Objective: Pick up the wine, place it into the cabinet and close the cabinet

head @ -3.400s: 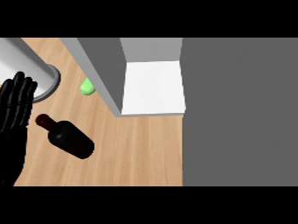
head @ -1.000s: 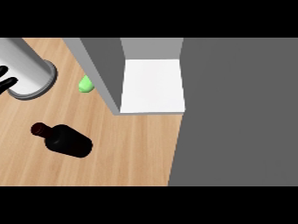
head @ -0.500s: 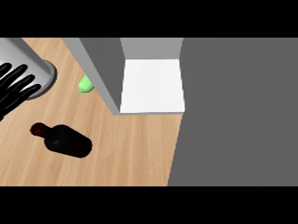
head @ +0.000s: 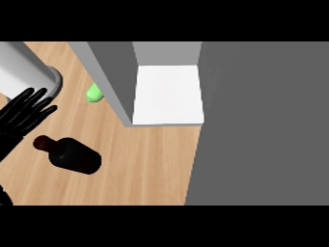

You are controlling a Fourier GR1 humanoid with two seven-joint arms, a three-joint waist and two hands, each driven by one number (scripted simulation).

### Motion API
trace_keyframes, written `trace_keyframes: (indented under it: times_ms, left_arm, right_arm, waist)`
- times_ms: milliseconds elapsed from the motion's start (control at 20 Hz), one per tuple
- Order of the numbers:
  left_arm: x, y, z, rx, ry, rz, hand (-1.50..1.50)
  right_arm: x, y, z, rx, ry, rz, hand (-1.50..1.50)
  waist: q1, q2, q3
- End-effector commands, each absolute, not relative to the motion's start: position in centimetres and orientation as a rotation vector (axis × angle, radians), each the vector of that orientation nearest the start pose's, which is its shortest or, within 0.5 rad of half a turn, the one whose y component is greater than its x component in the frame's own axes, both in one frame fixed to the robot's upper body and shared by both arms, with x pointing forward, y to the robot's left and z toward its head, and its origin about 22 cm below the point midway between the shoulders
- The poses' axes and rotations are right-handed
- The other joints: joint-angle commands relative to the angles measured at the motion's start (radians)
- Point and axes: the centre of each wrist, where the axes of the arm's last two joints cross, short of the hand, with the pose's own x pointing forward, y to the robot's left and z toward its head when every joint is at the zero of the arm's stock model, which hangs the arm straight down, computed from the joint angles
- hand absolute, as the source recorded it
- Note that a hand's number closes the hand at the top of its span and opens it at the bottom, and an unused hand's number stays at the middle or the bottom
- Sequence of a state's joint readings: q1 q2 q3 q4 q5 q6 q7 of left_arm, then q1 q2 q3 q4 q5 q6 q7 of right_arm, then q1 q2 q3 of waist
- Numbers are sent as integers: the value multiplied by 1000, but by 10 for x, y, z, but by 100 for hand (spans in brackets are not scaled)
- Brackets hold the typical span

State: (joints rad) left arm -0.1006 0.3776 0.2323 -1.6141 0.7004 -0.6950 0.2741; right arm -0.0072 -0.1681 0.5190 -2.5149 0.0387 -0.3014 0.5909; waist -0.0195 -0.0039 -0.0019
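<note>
A dark wine bottle (head: 71, 154) lies on its side on the wooden counter (head: 145, 164), neck pointing to the upper left. My left hand (head: 20, 116) enters from the left edge, open with fingers spread, just up and left of the bottle's neck and not holding it. The grey cabinet (head: 113, 72) stands open at the upper middle, and its white inside floor (head: 168, 94) shows bare. My right hand is out of view.
A tall grey cylinder (head: 17, 72) stands at the upper left, right behind my left hand. A small green object (head: 94, 93) lies against the cabinet's left wall. A large flat grey panel (head: 274, 125) fills the right side.
My left hand has come in further from the left edge, moving right and down toward the bottle's neck. The bottle lies where it was.
</note>
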Motion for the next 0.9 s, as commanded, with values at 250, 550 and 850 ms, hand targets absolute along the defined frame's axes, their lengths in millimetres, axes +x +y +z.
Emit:
trace_keyframes:
  times_ms: [250,550,850]
  left_arm:
    - [265,372,41,-527,-1583,-351,-150]
    - [259,397,20,-516,-1553,-355,-150]
    - [267,387,-5,-510,-1507,-361,-150]
  right_arm:
    - [83,-184,217,293,-1939,147,-150]
    - [93,-172,211,268,-1952,156,-150]
    - [81,-180,216,286,-1933,155,-150]
  waist:
    - [-4,2,0]
    - [1,2,-1]
    - [-7,2,0]
